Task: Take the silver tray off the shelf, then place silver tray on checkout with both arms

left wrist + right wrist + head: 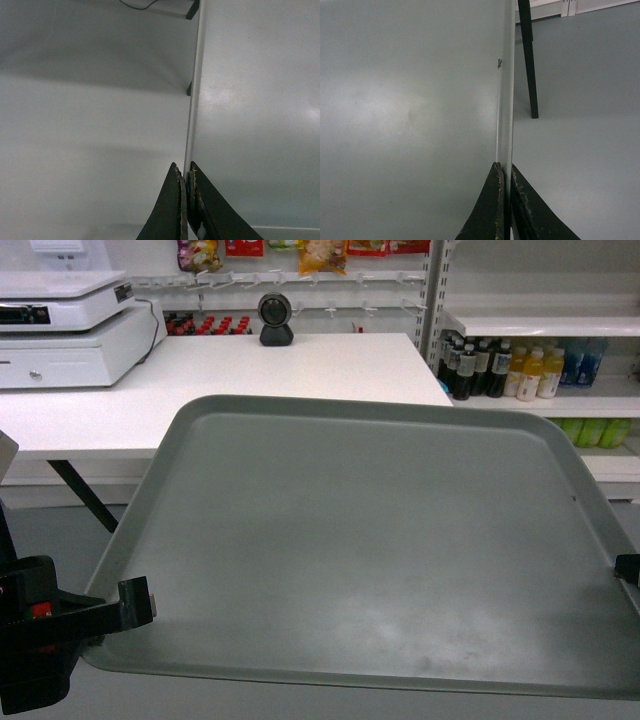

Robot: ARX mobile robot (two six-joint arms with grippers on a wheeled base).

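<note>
While both pincers, left pincer [140, 602] and right pincer [628, 568], clamp silver tray [370, 540] rims: advance level toward upper-left bench [250, 370].

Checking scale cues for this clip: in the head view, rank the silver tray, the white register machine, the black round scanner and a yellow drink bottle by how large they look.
1. silver tray, though nearness to the camera inflates it
2. white register machine
3. black round scanner
4. yellow drink bottle

The last two look close in size, so their order is unsure.
</note>
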